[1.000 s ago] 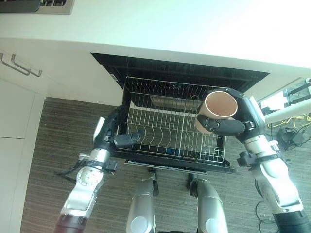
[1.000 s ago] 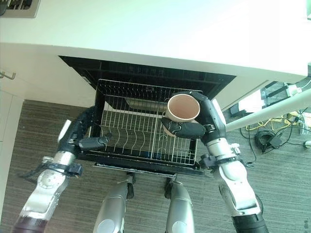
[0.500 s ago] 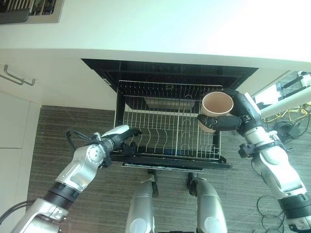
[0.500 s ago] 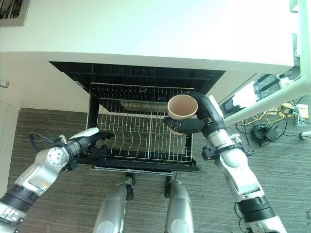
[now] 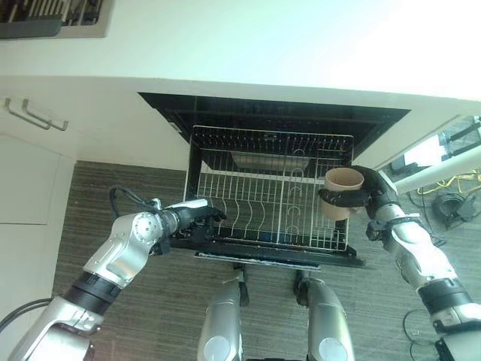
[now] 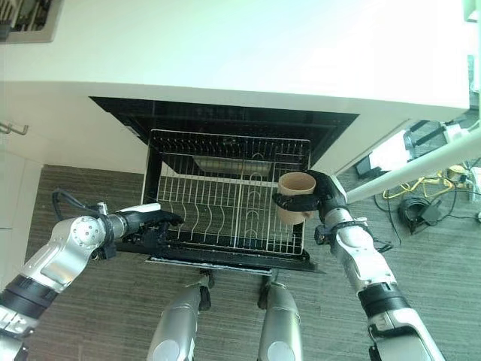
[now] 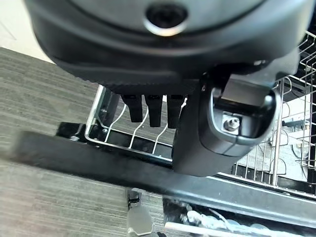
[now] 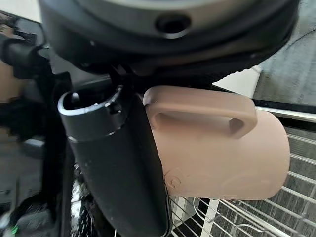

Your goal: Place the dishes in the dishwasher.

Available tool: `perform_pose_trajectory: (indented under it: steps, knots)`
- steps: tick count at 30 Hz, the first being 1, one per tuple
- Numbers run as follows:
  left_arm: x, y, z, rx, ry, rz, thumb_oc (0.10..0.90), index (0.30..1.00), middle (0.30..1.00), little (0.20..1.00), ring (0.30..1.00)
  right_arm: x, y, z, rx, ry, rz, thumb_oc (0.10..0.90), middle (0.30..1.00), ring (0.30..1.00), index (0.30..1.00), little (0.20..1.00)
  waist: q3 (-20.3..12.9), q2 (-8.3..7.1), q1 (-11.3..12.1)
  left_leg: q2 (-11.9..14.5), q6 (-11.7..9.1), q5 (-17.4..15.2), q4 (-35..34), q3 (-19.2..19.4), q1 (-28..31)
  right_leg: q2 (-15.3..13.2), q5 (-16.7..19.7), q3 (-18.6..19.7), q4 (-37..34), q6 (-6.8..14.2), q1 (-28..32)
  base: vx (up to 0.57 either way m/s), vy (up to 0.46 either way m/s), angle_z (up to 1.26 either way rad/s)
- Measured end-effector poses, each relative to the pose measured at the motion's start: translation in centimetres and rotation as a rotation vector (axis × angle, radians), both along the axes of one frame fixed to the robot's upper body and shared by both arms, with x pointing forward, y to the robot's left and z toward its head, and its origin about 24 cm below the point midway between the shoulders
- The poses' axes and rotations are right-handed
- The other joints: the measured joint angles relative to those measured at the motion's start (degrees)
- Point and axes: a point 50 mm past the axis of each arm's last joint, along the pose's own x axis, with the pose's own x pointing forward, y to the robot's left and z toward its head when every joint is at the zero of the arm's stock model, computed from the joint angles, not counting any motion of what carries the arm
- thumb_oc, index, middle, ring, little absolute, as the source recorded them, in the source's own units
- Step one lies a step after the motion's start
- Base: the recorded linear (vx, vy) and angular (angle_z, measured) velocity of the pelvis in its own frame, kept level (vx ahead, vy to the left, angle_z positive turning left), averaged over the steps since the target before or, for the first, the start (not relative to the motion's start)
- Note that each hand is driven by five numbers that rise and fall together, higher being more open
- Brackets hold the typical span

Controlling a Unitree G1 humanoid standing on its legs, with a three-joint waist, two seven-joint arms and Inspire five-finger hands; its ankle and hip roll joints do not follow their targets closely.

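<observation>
A tan mug hangs upright, mouth up, over the right side of the wire dish rack, low above its tines. My right hand is shut on the mug, thumb across its side beside the handle. The rack is pulled out of the open dishwasher and holds no dishes that I can see. My left hand rests at the rack's front left corner. Its fingers reach straight over the front rim and hold nothing.
A white countertop runs above the dishwasher, with a sink at its far left. White cabinet fronts with metal handles stand to the left. A white pole and loose cables lie on the floor at the right.
My right hand has lowered the mug from above the rack's right rear to just above its right side. My left arm swung outward while its hand stayed at the front left corner. The camera shifted.
</observation>
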Motion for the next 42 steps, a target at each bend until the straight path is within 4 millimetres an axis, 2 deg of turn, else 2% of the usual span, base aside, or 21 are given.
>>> perform_pose_trajectory:
  steps: [5, 11, 12, 13, 19, 27, 32, 35, 42]
  knots:
    - [0.2, 0.1, 0.3, -0.001, 0.003, -0.004, 0.8, 0.9, 0.9, 0.9, 0.9, 1.5, 0.0, 0.7, 0.036, 0.03, -0.015, 0.4, 0.3, 0.3, 0.3, 0.3, 0.0, 0.25, 0.4, -0.1, -0.1, 0.2, -0.3, -0.3, 0.2, 0.0, 0.0, -0.2, 0.0, 0.0, 0.2, 0.0, -0.002, 0.02]
    - [0.1, 0.1, 0.6, -0.023, 0.025, -0.019, 0.8, 0.9, 0.9, 0.9, 0.9, 1.9, -0.1, 1.2, 0.032, 0.034, -0.021, 0.406, 0.309, 0.309, 0.309, 0.309, -0.1, 0.37, 0.4, -0.1, -0.1, 0.2, -0.3, -0.4, -0.1, -0.1, -0.1, -0.3, 0.0, 0.0, 0.0, 0.0, 0.0, 0.0]
    - [0.1, 0.1, 0.6, -0.027, 0.028, -0.021, 0.8, 0.9, 0.9, 0.9, 0.9, 1.9, -0.2, 1.2, 0.032, 0.034, -0.023, 0.615, 0.622, 0.622, 0.622, 0.622, -0.1, 0.44, 0.4, -0.1, -0.1, 0.2, -0.3, -0.4, -0.1, -0.1, -0.1, -0.3, 0.0, 0.0, -0.1, 0.0, 0.0, 0.0]
    - [0.1, 0.0, 0.6, -0.028, 0.029, -0.025, 0.8, 0.9, 0.9, 0.9, 0.9, 2.0, -0.2, 1.4, 0.026, 0.031, -0.026, 0.8, 0.9, 0.9, 0.9, 0.9, -0.2, 0.55, 0.4, -0.2, -0.1, 0.3, -0.3, -0.4, -0.3, -0.2, -0.1, -0.3, 0.1, 0.0, -0.3, 0.0, 0.0, 0.0]
    - [-0.1, -0.3, 0.5, -0.061, 0.034, -0.045, 0.8, 0.9, 0.9, 0.9, 0.9, 2.2, -0.4, 2.1, -0.015, 0.027, -0.031, 0.8, 0.9, 0.9, 0.9, 0.9, -0.2, 1.87, 1.3, -0.4, -0.1, 0.4, -0.3, -0.4, -0.5, -0.4, -0.1, -0.3, 0.4, 0.0, -0.6, 0.0, 0.0, 0.0]
    - [-0.9, 0.1, 0.0, -0.124, -0.014, -0.012, 0.8, 0.9, 0.9, 0.9, 0.9, 1.9, 0.5, 3.3, -0.074, -0.011, -0.016, 0.8, 0.9, 0.9, 0.9, 0.9, -0.2, 1.9, 1.4, -0.4, 0.0, 0.3, -0.4, -0.5, -0.6, -0.4, -0.1, -0.4, 0.3, 0.0, -0.6, 0.0, 0.0, 0.0]
    - [-1.4, 0.7, -0.4, -0.183, -0.083, 0.037, 0.8, 0.9, 0.9, 0.9, 0.9, 0.7, 1.4, 4.3, -0.096, -0.091, 0.019, 0.8, 0.9, 0.9, 0.9, 0.9, -0.2, 1.88, 1.3, -0.4, 0.0, 0.3, -0.4, -0.7, -0.5, -0.3, -0.1, -0.6, 0.2, 0.0, -0.4, 0.0, 0.0, 0.0]
    - [-1.5, 0.7, -0.3, -0.198, -0.104, 0.045, 0.8, 0.9, 0.9, 0.9, 0.9, 0.4, 1.1, 4.2, -0.129, -0.095, 0.003, 0.8, 0.9, 0.9, 0.9, 0.9, -0.2, 1.85, 1.4, -0.4, 0.0, 0.4, -0.4, -0.8, -0.5, -0.3, -0.1, -0.7, 0.2, 0.0, -0.3, 0.0, 0.0, 0.0]
    - [-1.9, 1.0, -0.5, -0.219, -0.141, 0.076, 0.8, 0.9, 0.9, 0.9, 0.9, -0.6, 0.9, 5.7, -0.191, -0.203, -0.061, 0.8, 0.9, 0.9, 0.9, 0.9, -0.1, 1.73, 0.9, -0.4, 0.0, 0.4, -0.4, -0.9, -0.5, -0.3, -0.1, -0.8, 0.0, 0.0, -0.1, 0.0, 0.0, 0.0]
